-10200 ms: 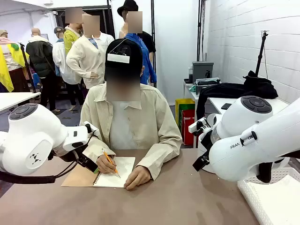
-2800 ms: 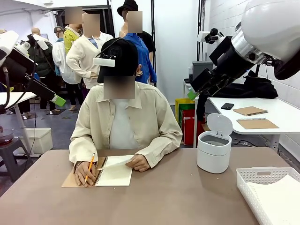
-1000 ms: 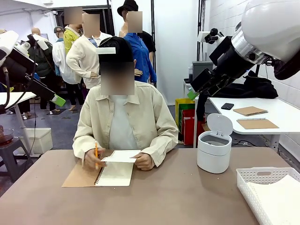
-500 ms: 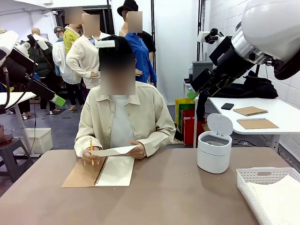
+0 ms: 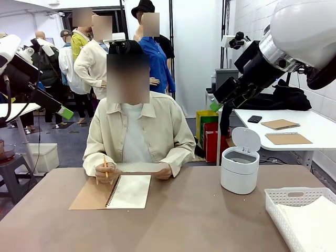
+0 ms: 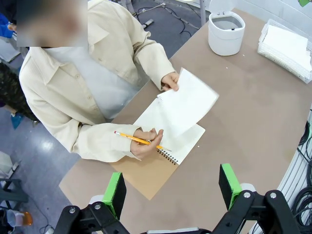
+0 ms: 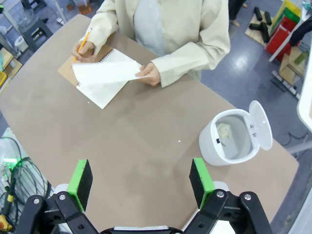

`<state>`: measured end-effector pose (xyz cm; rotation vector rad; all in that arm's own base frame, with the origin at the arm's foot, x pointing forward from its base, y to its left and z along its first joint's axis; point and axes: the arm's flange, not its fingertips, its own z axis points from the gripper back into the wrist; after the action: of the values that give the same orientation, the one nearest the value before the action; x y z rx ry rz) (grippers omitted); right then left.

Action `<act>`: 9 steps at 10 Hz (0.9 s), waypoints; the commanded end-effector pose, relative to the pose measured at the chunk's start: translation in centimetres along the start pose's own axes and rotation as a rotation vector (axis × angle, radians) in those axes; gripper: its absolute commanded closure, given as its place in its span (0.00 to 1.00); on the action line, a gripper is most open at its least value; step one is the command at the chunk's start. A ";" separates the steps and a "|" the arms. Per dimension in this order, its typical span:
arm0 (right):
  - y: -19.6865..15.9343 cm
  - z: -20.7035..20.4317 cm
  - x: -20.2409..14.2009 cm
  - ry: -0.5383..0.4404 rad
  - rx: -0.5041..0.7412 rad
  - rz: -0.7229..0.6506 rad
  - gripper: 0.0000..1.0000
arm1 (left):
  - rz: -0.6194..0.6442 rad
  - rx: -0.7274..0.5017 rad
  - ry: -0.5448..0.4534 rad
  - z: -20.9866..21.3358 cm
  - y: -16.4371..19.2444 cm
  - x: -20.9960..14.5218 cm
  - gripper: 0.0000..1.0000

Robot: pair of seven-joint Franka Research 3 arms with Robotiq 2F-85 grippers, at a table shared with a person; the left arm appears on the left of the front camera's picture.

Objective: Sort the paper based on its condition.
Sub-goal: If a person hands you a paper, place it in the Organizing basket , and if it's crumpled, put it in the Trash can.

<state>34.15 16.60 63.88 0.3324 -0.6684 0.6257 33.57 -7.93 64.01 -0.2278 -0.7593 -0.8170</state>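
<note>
The left end effector (image 6: 171,189) and the right end effector (image 7: 140,181) were seen wide open and empty, high above the notebook (image 6: 146,175). The paper (image 6: 187,102) was held by the person's hand (image 6: 170,81) just over the notebook. It could be torn if pulled before release. Bare counter (image 7: 136,141) was seen between the notebook and the bin (image 7: 212,146).

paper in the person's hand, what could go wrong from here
The sheet is held in the person's hand above the notebook; the right gripper, open, could hit that hand or the pencil when reaching in. Thin and curling, it may crease when pinched, blurring its condition.
</note>
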 end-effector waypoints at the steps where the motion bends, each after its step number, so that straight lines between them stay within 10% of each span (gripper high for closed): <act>1: 0.0 0.0 0.0 0.000 0.000 0.000 0.00 | 0.004 -0.007 -0.005 0.0 0.0 0.0 0.00; 9: 0.0 0.0 0.0 0.000 0.000 0.000 0.00 | 0.004 -0.007 -0.005 0.0 0.0 0.0 0.00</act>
<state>34.15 16.60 63.88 0.3324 -0.6684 0.6257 33.57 -7.93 64.01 -0.2278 -0.7593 -0.8170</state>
